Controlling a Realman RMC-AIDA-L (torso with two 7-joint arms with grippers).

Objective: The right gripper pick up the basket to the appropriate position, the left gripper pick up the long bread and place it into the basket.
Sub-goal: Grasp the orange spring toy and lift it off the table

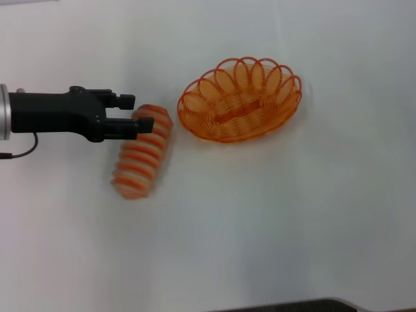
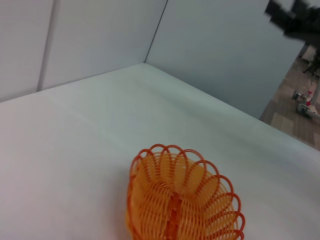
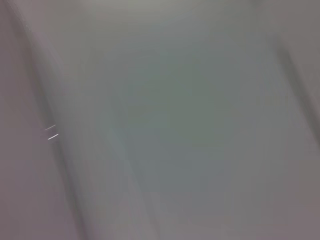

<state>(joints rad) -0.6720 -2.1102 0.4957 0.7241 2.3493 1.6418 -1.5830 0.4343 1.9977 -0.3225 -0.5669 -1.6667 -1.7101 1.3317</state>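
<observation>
The white table [image 1: 273, 234] carried everything, with nothing else on it in the head view. The basket [image 1: 240, 101] sat right of centre toward the far side, upright and empty, apart from the bread. In the left wrist view the basket [image 2: 182, 200] showed close ahead, inside empty.

The bread [image 1: 143, 153] lay flat just left of the basket, its long axis angled, far end pointing toward the basket's left rim, with a clear gap between them.

The left gripper [image 1: 136, 112] reached in from the left at the bread's far end. Its fingers were apart: one finger tip [image 1: 125, 101] sat off the loaf on the far side, the other overlapped the loaf's top edge. Not clamped on anything; whether it touched the bread could not be told.

The right gripper was out of view; its wrist camera showed only a blank grey surface.

Handling judgement: the loaf looked like a light toy, ridged and rounded, so likely to slip or roll if pinched at the tapered end. A better hold would be across the short width near the middle. The wire basket looked light and stiff; its looped rim was the obvious place to pinch.
</observation>
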